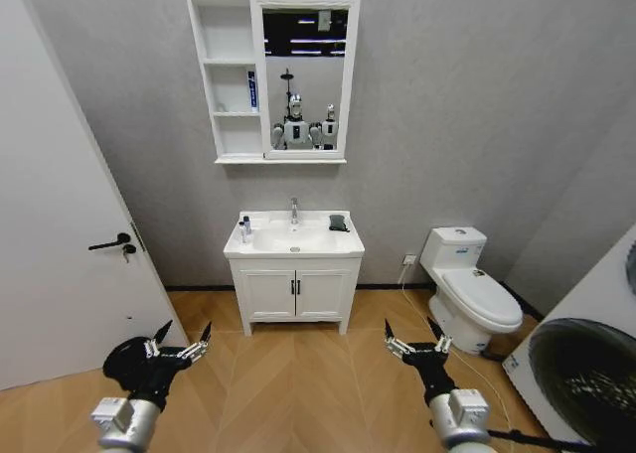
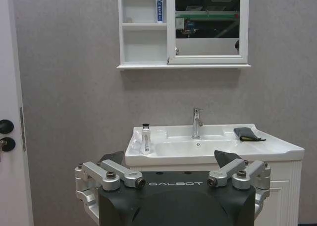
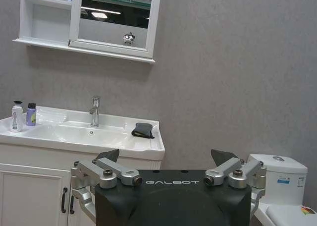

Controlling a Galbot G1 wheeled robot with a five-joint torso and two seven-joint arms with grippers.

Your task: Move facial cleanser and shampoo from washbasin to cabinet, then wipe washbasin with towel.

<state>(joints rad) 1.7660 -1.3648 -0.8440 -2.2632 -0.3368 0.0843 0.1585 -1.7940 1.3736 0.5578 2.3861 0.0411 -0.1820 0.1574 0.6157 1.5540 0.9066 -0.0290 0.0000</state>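
Low at the left, the left end effector (image 1: 180,338) hangs over the wood floor, fingers spread and holding nothing. Ahead, two bottles (image 1: 244,229) stand on the washbasin (image 1: 294,240) at its left side, left of the faucet (image 1: 293,211); the towel (image 1: 339,223) lies at its right rear. Above hangs the cabinet (image 1: 272,76), a blue-and-white item (image 1: 252,90) on its middle shelf. The right end effector (image 1: 414,333) likewise hangs released, near the toilet (image 1: 471,290).
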